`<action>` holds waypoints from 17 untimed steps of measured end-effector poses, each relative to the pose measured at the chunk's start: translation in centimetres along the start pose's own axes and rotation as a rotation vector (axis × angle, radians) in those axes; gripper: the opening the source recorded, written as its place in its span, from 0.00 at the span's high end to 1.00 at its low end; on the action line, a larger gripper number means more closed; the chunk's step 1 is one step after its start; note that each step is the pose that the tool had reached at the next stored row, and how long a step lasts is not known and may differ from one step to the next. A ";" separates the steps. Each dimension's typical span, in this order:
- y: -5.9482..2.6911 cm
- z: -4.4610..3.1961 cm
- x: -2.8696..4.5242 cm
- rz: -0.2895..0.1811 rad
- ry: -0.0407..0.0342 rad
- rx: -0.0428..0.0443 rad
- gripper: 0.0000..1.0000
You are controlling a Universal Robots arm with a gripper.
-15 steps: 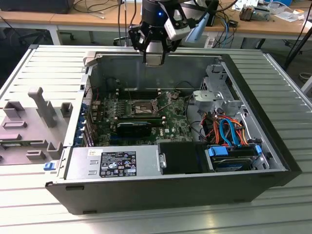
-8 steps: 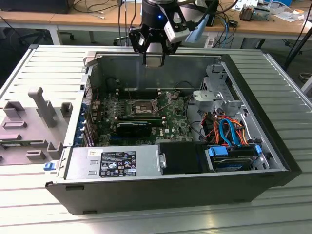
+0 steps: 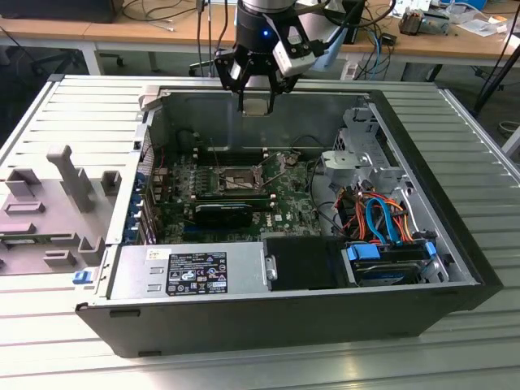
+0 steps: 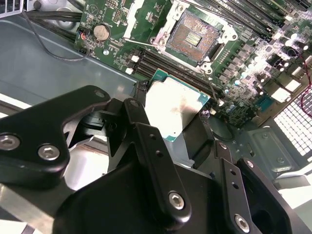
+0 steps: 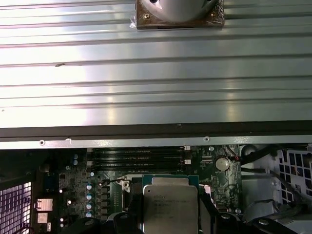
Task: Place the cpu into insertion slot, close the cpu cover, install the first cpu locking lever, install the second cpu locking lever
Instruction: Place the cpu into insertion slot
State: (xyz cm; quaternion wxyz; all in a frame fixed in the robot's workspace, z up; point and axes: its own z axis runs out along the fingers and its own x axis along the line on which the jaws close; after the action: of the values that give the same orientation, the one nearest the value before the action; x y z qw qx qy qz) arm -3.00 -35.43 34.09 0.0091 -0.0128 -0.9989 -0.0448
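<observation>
gripper [image 3: 258,104]: fingers pinching the cpu [image 4: 176,108] by its edges, high over the far wall of the open computer case [image 3: 284,318] | insertion slot [image 3: 236,179]: pins bare, on the green motherboard [image 4: 116,48], well apart from the cpu | surface: ribbed metal table [image 3: 463,122] | room: wooden desks [image 3: 146,31] strewn with cables behind

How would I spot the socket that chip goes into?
Look inside the open computer case, at the green motherboard. Near the board's middle sits the insertion slot: a square, silver-rimmed recess with a dark centre, unlike the long black slots beside it.
</observation>
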 end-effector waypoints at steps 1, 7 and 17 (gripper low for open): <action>0.00 0.02 0.00 0.000 0.0000 0.0000 0.45; -0.02 0.19 0.00 0.000 0.0001 0.0001 0.45; -0.04 0.42 -0.01 0.000 0.0001 0.0000 0.45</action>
State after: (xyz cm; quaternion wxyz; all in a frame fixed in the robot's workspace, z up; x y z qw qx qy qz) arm -3.01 -35.43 33.67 0.0091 -0.0128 -0.9989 -0.0448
